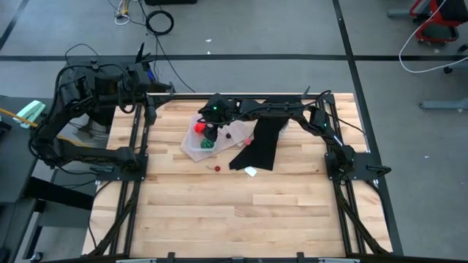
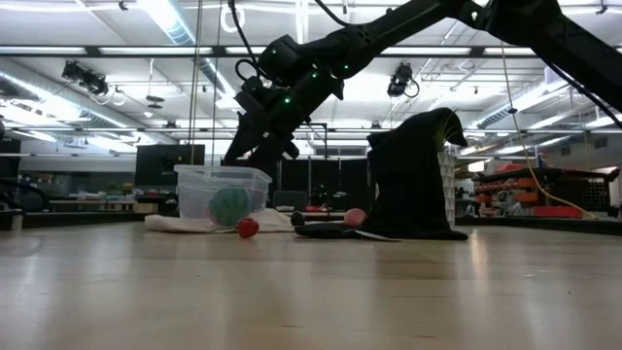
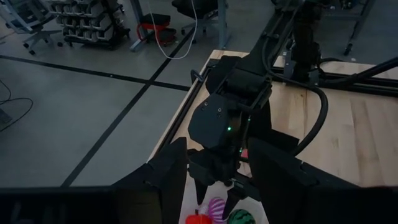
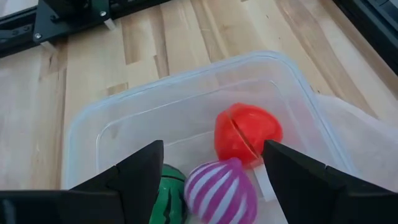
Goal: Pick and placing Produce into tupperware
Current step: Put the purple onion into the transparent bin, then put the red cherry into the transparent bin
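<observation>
The clear tupperware [image 4: 112,118] stands at the table's far middle [image 1: 199,139]. On its floor lie a red ball-like piece [image 4: 247,134], a magenta striped piece [image 4: 221,190] and a green striped piece [image 4: 173,196]. My right gripper [image 4: 213,148] hangs open over the tub, slanting down, with its fingers on either side of the magenta piece and apart from it. A tiny dark red piece [image 1: 216,168] lies on the table near the tub. My left gripper [image 3: 217,142] is open and raised by the table's far left corner, holding nothing.
A black cloth [image 1: 259,146] lies right of the tub and stands up in a heap in the low view [image 2: 413,175], with a small pinkish piece [image 2: 356,216] in front of it. A white scrap [image 1: 251,172] lies near the cloth. A flat pale pink cloth lies under the tub.
</observation>
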